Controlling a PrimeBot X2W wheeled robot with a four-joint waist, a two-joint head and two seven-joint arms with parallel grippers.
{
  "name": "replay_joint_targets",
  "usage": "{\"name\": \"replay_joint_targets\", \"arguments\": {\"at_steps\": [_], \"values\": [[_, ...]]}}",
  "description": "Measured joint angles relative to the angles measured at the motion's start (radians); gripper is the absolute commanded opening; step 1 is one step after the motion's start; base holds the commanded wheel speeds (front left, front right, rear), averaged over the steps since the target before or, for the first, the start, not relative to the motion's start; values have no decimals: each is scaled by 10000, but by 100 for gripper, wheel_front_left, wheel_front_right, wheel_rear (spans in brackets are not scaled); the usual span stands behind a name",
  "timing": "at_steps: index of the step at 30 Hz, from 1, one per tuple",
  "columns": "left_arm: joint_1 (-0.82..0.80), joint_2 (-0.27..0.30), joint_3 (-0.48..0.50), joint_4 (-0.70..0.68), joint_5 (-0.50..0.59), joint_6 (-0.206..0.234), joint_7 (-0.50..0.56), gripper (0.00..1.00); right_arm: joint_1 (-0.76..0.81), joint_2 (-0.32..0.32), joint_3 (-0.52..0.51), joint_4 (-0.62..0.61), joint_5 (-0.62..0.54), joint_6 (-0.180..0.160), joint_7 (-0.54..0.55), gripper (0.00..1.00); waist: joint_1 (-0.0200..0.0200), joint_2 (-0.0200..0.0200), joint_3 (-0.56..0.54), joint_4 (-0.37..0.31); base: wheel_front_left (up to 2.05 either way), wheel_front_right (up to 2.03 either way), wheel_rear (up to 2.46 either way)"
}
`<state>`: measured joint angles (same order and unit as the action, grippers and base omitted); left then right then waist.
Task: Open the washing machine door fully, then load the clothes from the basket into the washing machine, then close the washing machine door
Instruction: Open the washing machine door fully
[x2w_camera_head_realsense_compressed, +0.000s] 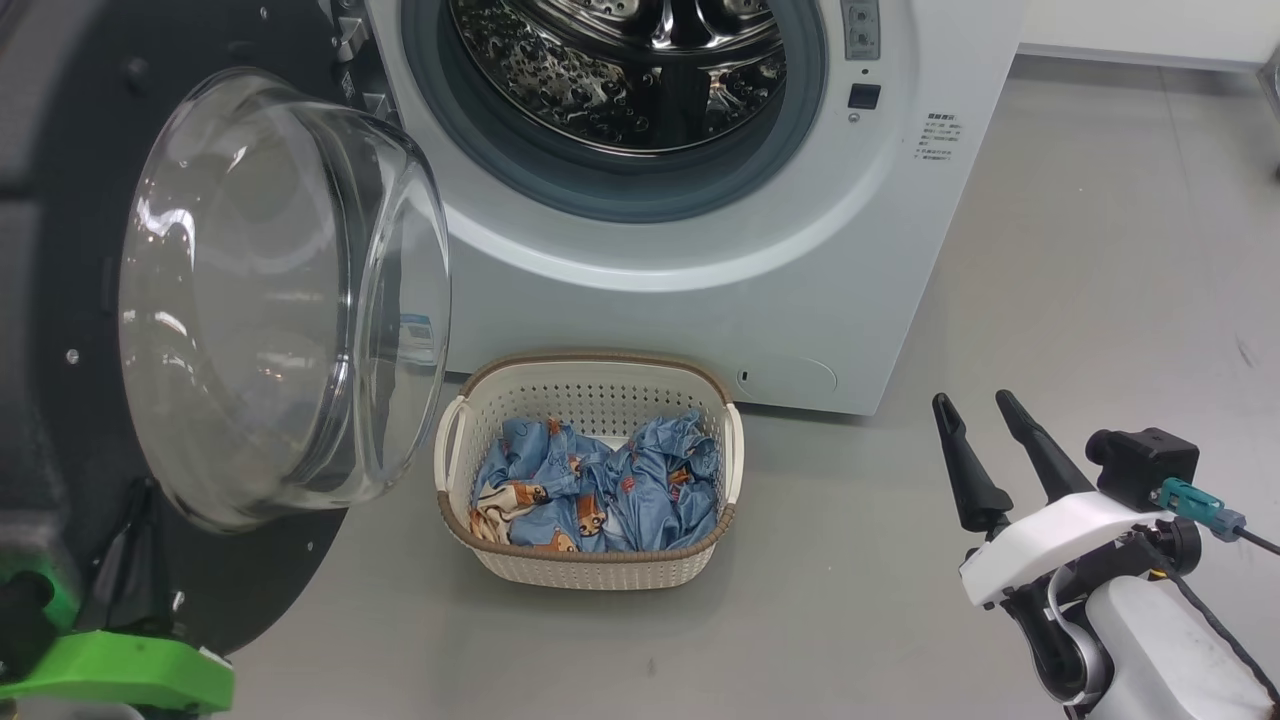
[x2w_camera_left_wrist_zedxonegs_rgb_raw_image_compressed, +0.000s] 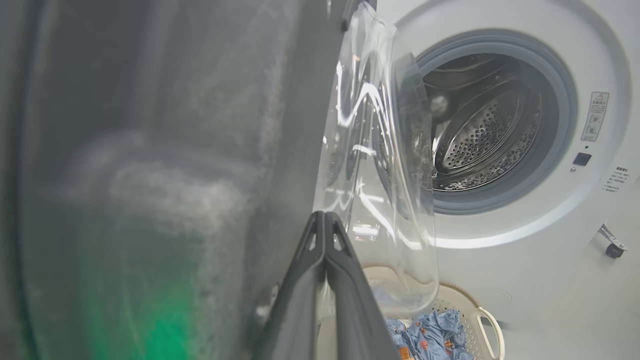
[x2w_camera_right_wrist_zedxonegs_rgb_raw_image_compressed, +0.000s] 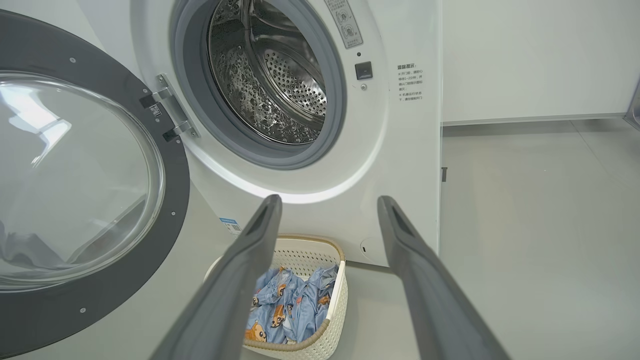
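Since the washing machine door (x2w_camera_head_realsense_compressed: 280, 300) is the main thing: it stands open, swung out across the left side of the head view, with its top and left cut off by the frame. It has a wide black rim (x2w_camera_head_realsense_compressed: 60, 250) dotted with small screws, and a bulging glass bowl (x2w_camera_head_realsense_compressed: 300, 220) in the middle that's full of glare.

The washing machine (x2w_camera_head_realsense_compressed: 700, 290) takes the upper middle. It's white, with a grey rubber gasket (x2w_camera_head_realsense_compressed: 620, 195) around a shiny perforated steel drum (x2w_camera_head_realsense_compressed: 600, 70), and its top is cropped off.

As for writing, the printed lines (x2w_camera_head_realsense_compressed: 938, 137) right of the opening are too small to read. Same goes for the sticker (x2w_camera_left_wrist_zedxonegs_rgb_raw_image_compressed: 595, 116) with a warning triangle and the blue label (x2w_camera_right_wrist_zedxonegs_rgb_raw_image_compressed: 230, 225) low on the front.

The basket (x2w_camera_head_realsense_compressed: 600, 572) sits on the grey floor (x2w_camera_head_realsense_compressed: 1050, 300) just in front of the machine, lower middle of the frame. It's cream perforated plastic with a brown woven-look rim and white side handles. The clothes (x2w_camera_head_realsense_compressed: 600, 485) are bunched up inside, light blue with little orange-brown cartoon figures.

The left gripper (x2w_camera_left_wrist_zedxonegs_rgb_raw_image_compressed: 325, 215) has its fingers pressed flat together with nothing between them. The tips are right where the glass meets the black rim, but I can't tell if they touch it. The left half of that wrist view is a blurry grey door surface with a green smear. A green plastic part (x2w_camera_head_realsense_compressed: 130, 680) pokes into the lower left of the head view, partly cut off.

The right gripper (x2w_camera_head_realsense_compressed: 972, 400) is at the lower right, fingers spread wide and holding nothing, well apart from the basket.
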<state>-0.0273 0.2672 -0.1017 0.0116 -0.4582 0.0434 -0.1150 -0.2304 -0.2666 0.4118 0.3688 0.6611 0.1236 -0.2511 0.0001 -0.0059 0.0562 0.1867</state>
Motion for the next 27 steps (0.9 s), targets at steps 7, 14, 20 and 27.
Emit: {"name": "replay_joint_targets", "arguments": {"at_steps": [7,14,20,27], "values": [[-117,359,435,142,-127,79,332,0,-18,75,12,-29,0,0,0,100,0,0,164,55,0,0,0],[-206,750,755,372,-539,73,679,0,-141,84,-31,-65,0,0,0,100,0,0,357,101,0,0,0],[-452,968,1131,635,-744,35,953,0,-193,119,-67,-84,2,0,0,100,0,0,460,184,0,0,0],[-959,1526,1419,1181,-1078,-161,1373,0,-312,150,-54,-125,0,0,0,100,0,0,727,270,0,0,0]]}}
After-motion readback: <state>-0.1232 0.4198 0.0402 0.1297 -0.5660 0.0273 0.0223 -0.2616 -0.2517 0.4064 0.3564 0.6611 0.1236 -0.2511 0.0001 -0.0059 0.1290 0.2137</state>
